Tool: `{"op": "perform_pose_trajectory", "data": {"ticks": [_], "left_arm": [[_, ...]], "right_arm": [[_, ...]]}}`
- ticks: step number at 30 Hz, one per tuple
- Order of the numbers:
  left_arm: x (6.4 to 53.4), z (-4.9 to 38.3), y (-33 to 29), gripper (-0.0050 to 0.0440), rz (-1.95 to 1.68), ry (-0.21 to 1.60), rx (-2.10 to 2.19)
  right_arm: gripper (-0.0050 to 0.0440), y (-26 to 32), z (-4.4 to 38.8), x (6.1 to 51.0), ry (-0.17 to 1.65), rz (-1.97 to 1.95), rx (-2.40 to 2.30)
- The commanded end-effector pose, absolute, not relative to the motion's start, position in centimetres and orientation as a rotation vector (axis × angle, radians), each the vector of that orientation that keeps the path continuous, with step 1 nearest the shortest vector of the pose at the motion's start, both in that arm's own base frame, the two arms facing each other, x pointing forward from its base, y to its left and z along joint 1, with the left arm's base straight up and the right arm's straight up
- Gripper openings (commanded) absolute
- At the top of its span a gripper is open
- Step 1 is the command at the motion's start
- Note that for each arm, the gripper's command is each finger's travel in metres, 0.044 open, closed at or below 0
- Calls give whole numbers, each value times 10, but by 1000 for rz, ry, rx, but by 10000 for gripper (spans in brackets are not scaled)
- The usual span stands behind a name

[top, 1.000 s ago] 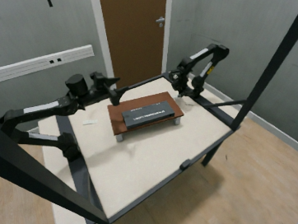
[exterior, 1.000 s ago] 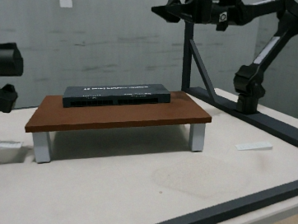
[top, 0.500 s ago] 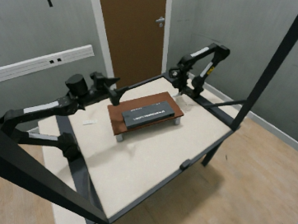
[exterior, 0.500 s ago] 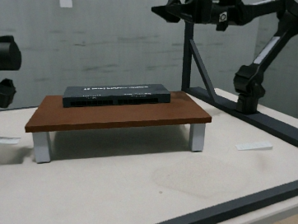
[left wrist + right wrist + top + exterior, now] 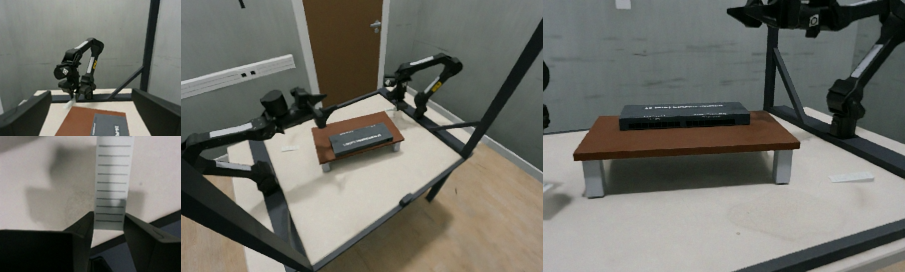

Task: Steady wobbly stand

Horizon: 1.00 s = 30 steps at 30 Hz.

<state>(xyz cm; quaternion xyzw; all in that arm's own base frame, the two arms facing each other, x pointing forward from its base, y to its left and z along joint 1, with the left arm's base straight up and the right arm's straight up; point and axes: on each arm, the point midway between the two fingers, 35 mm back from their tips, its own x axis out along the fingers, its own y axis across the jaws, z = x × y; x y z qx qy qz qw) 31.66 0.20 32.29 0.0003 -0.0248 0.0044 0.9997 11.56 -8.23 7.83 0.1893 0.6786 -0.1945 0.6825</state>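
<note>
A reddish-brown, flat-topped stand with pale grey legs (image 5: 397,134) (image 5: 688,141) (image 5: 77,119) carries a dark grey, box-shaped network switch (image 5: 362,139) (image 5: 685,115) (image 5: 110,125) atop its board on a cream table (image 5: 371,200) (image 5: 693,225) (image 5: 36,203). Near one end of the stand, the right gripper (image 5: 396,106) (image 5: 74,100) (image 5: 107,216) has its fingers partly apart, pinched on a slim white wedge marked with dark lines (image 5: 70,104) (image 5: 112,190). Above and near the stand's opposite end, the left gripper (image 5: 326,110) (image 5: 743,16) (image 5: 92,93) spreads its fingers wide, holding nothing. A second slim white wedge (image 5: 290,148) (image 5: 851,177) lies on the table, apart from the stand at that end

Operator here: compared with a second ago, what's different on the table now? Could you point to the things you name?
The right gripper (image 5: 397,104) (image 5: 545,120) (image 5: 74,100) (image 5: 107,216) and the wedge (image 5: 390,110) (image 5: 546,187) (image 5: 70,104) (image 5: 113,178) in it have shifted toward the exterior view's left edge, the wedge also lower in that picture. I see nothing newly grasped or released. The stand (image 5: 319,142) (image 5: 683,142) (image 5: 74,119), network switch (image 5: 362,140) (image 5: 683,118) (image 5: 110,125) and left gripper (image 5: 324,107) (image 5: 742,15) (image 5: 92,93) look unchanged.
</note>
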Motion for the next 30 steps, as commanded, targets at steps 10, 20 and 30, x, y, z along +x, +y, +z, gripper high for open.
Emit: {"op": "perform_pose_trajectory", "data": {"ticks": [10, 20, 30], "left_arm": [[312, 342, 2, 400, 9, -96, 6], [312, 342, 2, 400, 9, -96, 6], [312, 342, 2, 400, 9, -96, 6]], "right_arm": [[-50, -133, 98, 148, 1471, -168, 90], [-50, -154, 101, 159, 1465, -32, -87], [-50, -165, 97, 182, 1456, 203, -354]]}}
